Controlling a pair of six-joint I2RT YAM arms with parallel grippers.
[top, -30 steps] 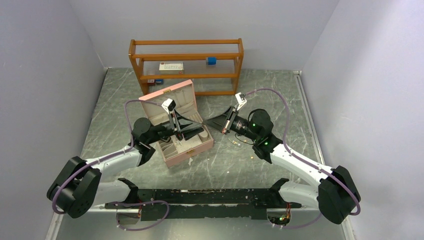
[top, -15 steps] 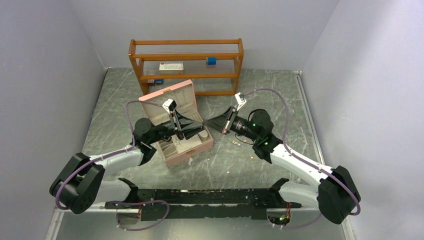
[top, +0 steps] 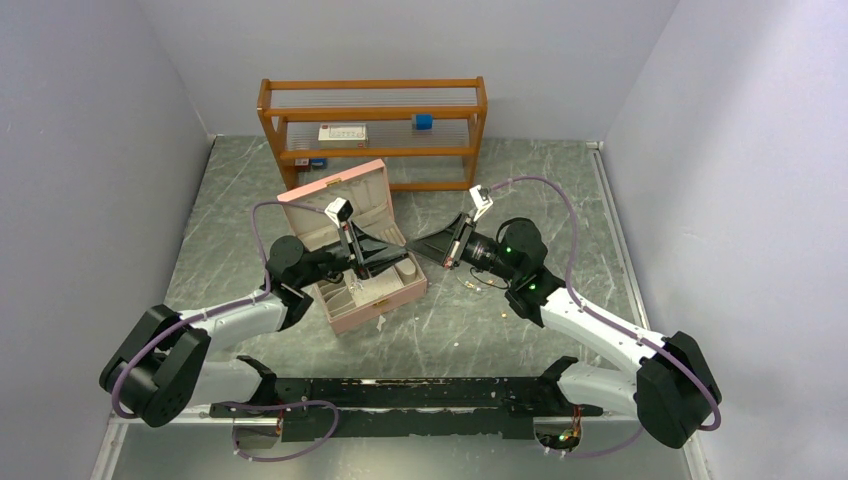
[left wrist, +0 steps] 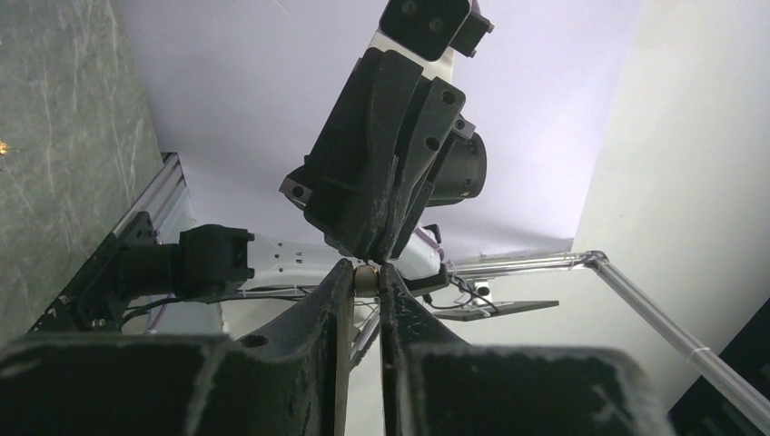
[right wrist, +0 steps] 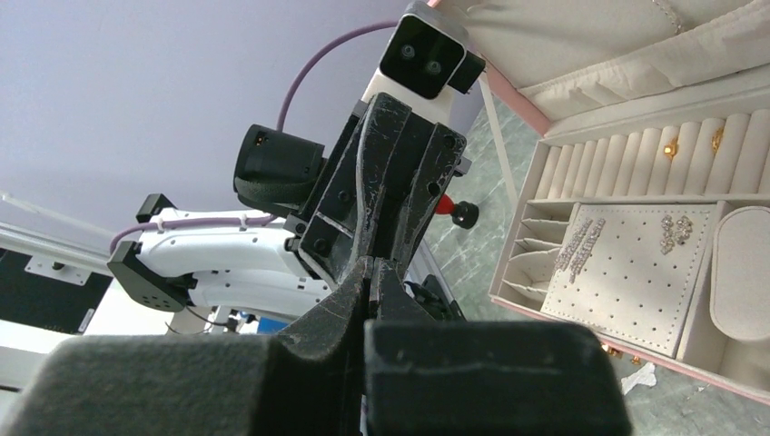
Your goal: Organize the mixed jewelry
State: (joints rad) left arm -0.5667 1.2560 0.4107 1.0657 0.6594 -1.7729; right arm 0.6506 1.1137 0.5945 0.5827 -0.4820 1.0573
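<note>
Jewelry piece (left wrist: 366, 278): tiny, tan-gold, nipped in the narrow-set left gripper (left wrist: 366, 272), over the right end of the pink jewelry box (top: 360, 317). Right gripper (left wrist: 376, 257): pinched shut, meeting it tip-to-tip from the right, axes in line.

Left arm (top: 225, 320) and right arm (top: 600, 330) reach inward from their bases, elbows bent and wrists turned so that the two pincers face each other. The left pincer (left wrist: 365, 274) and right pincer (right wrist: 370, 270) meet tip to tip between the arms. The right jaws are pressed together, while the left jaws stand a thin slit apart, their grip unclear.
</note>
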